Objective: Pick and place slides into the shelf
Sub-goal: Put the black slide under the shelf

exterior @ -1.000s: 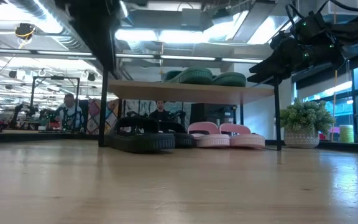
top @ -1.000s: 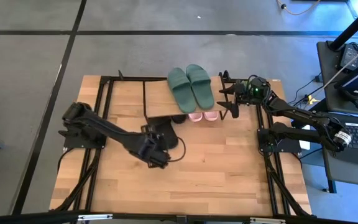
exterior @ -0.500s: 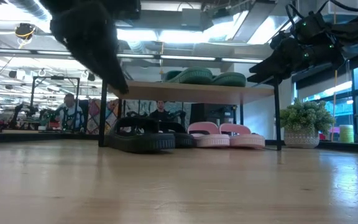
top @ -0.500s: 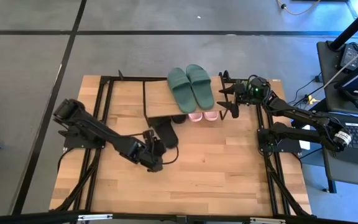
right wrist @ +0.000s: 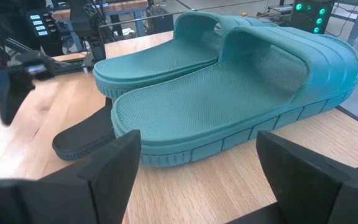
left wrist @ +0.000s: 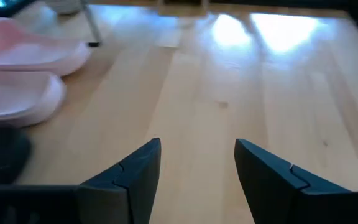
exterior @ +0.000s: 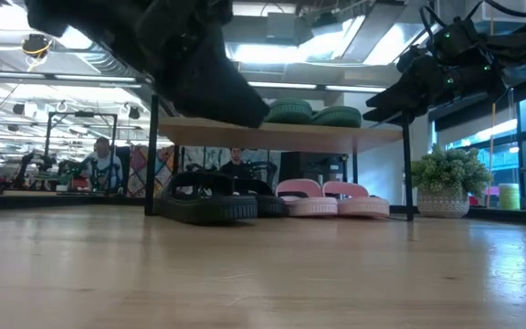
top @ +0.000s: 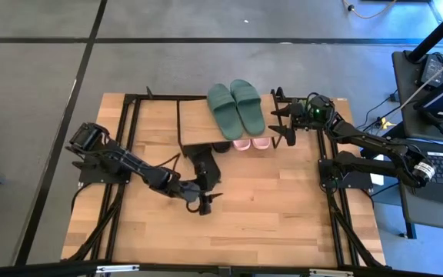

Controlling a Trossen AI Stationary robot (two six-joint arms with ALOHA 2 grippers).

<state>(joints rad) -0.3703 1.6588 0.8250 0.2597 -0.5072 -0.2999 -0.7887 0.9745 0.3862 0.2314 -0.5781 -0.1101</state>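
Observation:
Two dark green slides (top: 237, 106) lie side by side on the shelf's top board (top: 194, 119), filling the right wrist view (right wrist: 229, 81). Under the board, on the tabletop, stand the pink slides (exterior: 331, 197), heels showing (top: 251, 144), and the black slides (exterior: 210, 199). One black slide (top: 204, 165) sticks out toward the near edge. My left gripper (top: 208, 201) is open above bare table (left wrist: 197, 165), just nearer than that slide. My right gripper (top: 281, 125) hangs open off the shelf's right end, facing the green slides (right wrist: 197, 155).
Black frame rails (top: 121, 154) run along both table sides, by the arm bases. The thin black shelf legs (exterior: 151, 164) stand at the rack's corners. Bare wood (top: 283, 208) lies between the shelf and the near edge. A potted plant (exterior: 444, 183) and people show behind the table.
My left gripper has drawn away from the protruding black slide, moving toward the near edge and to the right while the arm swings; in the low view its dark shape crosses from left toward the middle. The slides and the right arm stay put.

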